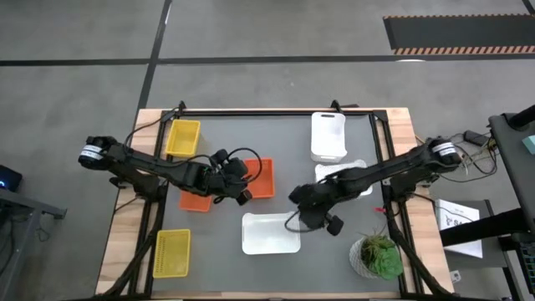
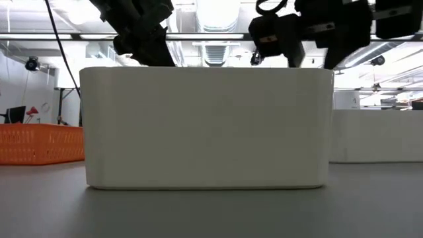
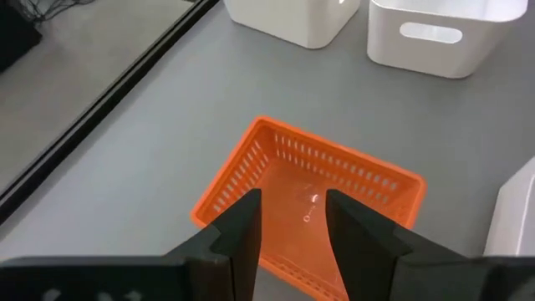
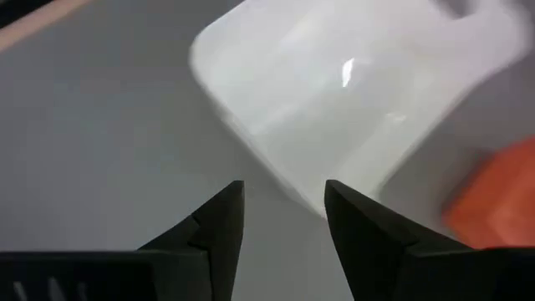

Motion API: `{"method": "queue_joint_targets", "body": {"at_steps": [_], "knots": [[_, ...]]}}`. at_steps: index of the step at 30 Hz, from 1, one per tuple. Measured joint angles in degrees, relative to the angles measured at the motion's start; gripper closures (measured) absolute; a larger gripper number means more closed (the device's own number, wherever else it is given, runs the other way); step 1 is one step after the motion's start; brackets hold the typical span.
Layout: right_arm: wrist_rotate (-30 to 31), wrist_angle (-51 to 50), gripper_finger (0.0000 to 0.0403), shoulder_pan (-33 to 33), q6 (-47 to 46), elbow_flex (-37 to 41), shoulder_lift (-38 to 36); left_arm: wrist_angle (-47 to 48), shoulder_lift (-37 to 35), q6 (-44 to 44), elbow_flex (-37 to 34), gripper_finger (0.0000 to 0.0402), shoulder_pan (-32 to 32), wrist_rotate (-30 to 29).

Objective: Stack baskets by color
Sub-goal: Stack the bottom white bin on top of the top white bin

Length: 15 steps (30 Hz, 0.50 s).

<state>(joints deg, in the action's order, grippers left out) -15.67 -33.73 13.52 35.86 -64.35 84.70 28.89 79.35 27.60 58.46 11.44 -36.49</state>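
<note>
Left hand hovered open above an orange basket; right hand hung open, empty, over a white basket on the worktop.

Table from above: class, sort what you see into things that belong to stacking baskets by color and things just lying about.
Belongs to the job:
yellow baskets
orange baskets
white baskets

Just lying about:
potted plant
papers beside the table
</note>
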Motion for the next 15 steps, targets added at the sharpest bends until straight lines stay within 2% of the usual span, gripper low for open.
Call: {"method": "queue_joint_targets", "body": {"at_steps": [8,15], "knots": [[0.1,-4.7,0.0268,3.2,1.4,-7.4,9.6,-0.4,0.0,-1.3,0.0,0.0283,0.0,0.0],[0.7,-6.9,0.0285,3.2,2.6,-10.9,14.7,-0.4,0.0,-1.3,0.0,0.0283,0.1,0.0]]}}
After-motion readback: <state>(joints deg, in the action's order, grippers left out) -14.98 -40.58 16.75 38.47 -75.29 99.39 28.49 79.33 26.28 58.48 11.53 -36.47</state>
